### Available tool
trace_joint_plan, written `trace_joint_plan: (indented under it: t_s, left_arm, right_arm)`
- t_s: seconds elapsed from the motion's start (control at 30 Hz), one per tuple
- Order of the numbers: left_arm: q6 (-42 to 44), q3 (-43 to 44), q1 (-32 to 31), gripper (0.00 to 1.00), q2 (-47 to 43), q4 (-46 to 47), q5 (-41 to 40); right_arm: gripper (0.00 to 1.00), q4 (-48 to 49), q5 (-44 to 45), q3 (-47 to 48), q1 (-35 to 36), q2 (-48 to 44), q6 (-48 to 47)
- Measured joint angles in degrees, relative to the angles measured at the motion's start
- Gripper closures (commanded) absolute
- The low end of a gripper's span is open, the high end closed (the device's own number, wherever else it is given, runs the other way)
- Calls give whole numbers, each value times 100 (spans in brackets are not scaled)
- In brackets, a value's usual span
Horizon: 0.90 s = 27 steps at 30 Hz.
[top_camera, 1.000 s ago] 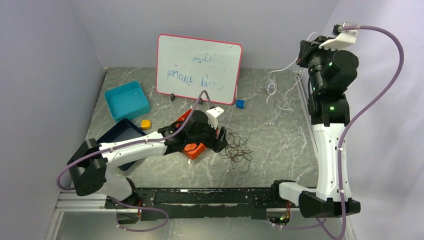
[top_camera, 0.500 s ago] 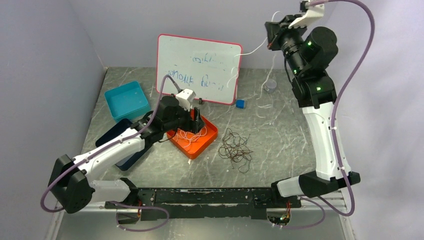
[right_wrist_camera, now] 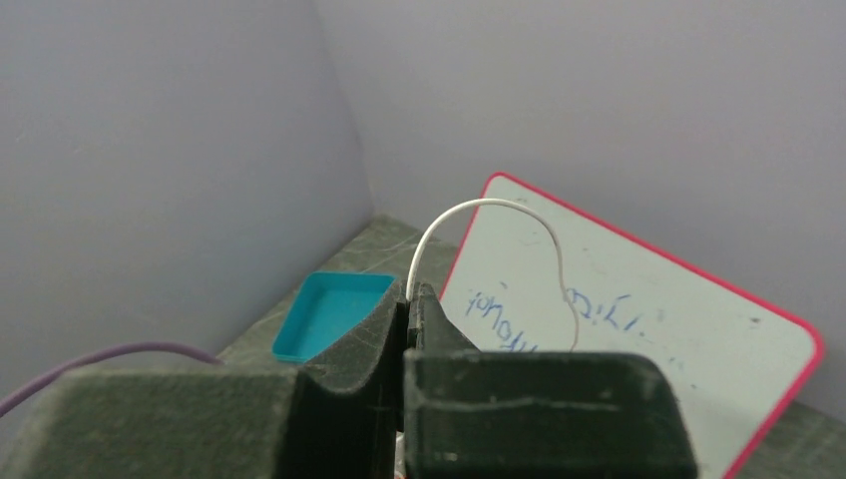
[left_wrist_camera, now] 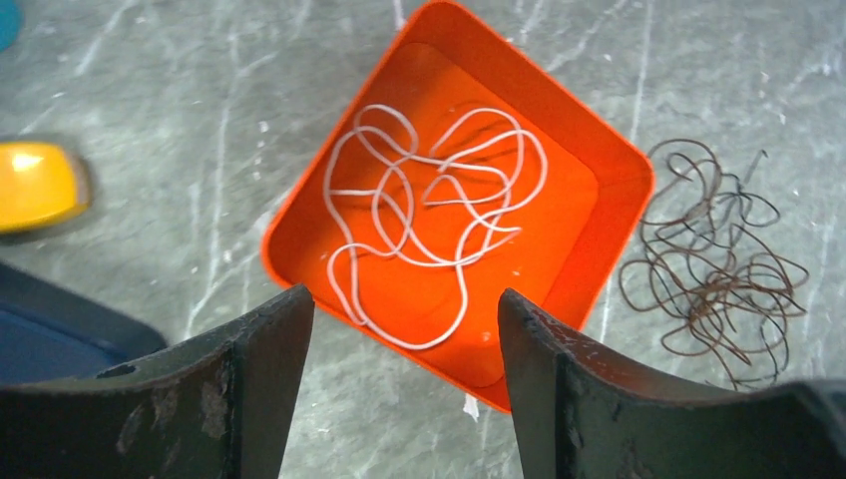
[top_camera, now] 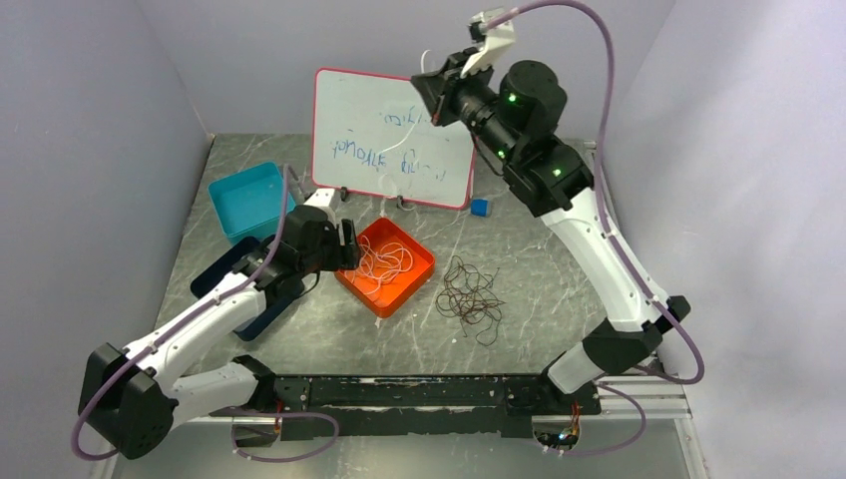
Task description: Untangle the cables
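Right arm (top_camera: 589, 239) swung leftward before whiteboard (top_camera: 369, 120), right fingers (right_wrist_camera: 384, 334) pinching white cable (right_wrist_camera: 479, 204), left fingers (left_wrist_camera: 249, 389) released over orange tray (left_wrist_camera: 569, 249), marbled table (top_camera: 559, 279)

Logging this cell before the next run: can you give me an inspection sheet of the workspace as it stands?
Surface: grey marbled table.
Job's things: coiled white cable in the orange tray; held white cable raised high; dark brown tangle on the table beside the tray.
Clutter: teal tray, dark blue tray, yellow block, blue cube.
Grippers: left gripper open, facing the orange tray; right gripper shut on the held white cable.
Cables: lilac hoses along both arms.
Surroundings: scribbled whiteboard at the back; plain walls.
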Motion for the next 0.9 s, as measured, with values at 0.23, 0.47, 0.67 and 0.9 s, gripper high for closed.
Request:
trace_joint_plan:
  t_s: [0.23, 0.47, 0.67, 0.9]
  left_arm:
    - [-317, -205, 44, 28, -393, -267, -546]
    - [-498, -391, 46, 29, -483, -437, -697]
    - [-503, -396, 48, 29, -431, -442, -697]
    - [-505, -402, 50, 29, -452, -420, -695]
  right_arm:
    - [100, 61, 0, 118, 439, 284, -20]
    - [100, 358, -42, -452, 557, 157, 98]
    - [100, 612, -341, -1620, 562, 22, 444]
    - [100, 822, -951, -2492, 675, 17, 758]
